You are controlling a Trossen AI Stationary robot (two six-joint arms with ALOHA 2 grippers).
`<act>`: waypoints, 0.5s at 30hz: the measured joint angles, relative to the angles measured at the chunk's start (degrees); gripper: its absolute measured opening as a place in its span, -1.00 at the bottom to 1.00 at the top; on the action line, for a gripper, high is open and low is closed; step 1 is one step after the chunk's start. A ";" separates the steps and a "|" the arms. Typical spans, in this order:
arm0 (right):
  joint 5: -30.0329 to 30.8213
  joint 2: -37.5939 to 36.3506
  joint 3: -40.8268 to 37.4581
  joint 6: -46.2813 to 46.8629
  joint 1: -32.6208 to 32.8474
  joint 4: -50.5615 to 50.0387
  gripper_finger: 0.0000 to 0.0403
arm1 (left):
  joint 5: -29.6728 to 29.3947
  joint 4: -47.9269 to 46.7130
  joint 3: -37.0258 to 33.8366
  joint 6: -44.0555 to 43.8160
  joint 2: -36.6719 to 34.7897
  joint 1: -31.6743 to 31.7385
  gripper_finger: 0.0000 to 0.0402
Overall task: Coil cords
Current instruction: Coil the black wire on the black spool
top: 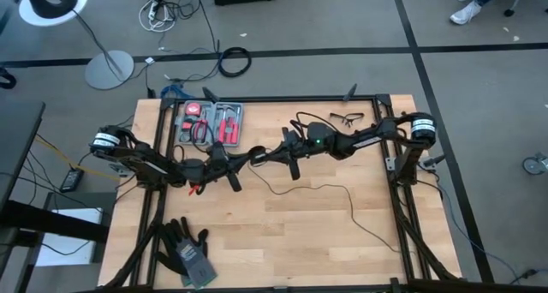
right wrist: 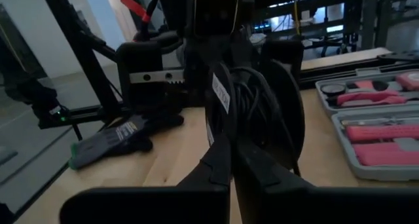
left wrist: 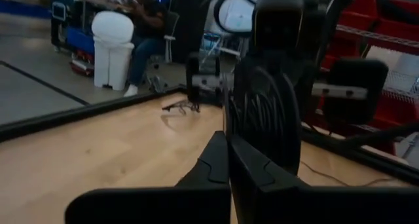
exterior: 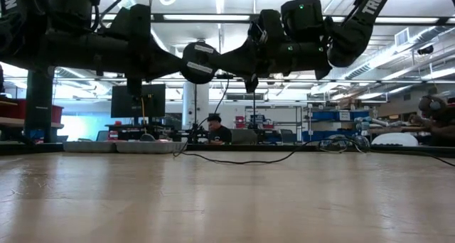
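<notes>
Jaws together on both: left gripper (top: 244, 158) and right gripper (top: 257, 156) meet midair, seemingly pinching the cord (top: 342, 190).

In the high view, the tool case (top: 211, 123) lies on the table (top: 282, 242) at upper left, gloves (top: 187, 250) at lower left, glasses (top: 346, 118) at upper right, cord (top: 342, 194) at centre.

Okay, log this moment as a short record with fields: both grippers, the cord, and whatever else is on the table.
left gripper: shut, raised mid-table, meeting the right gripper
right gripper: shut, raised mid-table
cord: thin, black, partly wound at the grippers, the rest trailing loose over the table
tool case: open, far left
gloves: near left corner
glasses: far edge
</notes>
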 joint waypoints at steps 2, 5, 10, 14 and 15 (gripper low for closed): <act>0.26 -0.74 0.00 -0.73 -0.13 -0.88 -0.99 | 0.51 -1.15 0.05 -0.71 0.00 0.06 -1.00; 0.26 -1.08 0.02 -1.02 -0.34 -1.67 -0.99 | 1.09 -1.55 0.07 -1.65 0.00 0.08 -1.00; -0.33 -1.08 0.02 -1.10 -0.47 -1.64 -1.00 | 2.55 -1.64 -0.02 -2.71 0.02 0.25 -1.00; -0.20 -1.08 0.02 -1.57 -0.47 -1.62 -1.00 | 3.19 -2.43 -0.02 -4.98 0.02 1.06 -1.00; -0.17 -1.08 0.02 -1.64 -0.47 -1.62 -1.00 | 3.56 -2.80 -0.01 -5.40 0.02 1.21 -1.00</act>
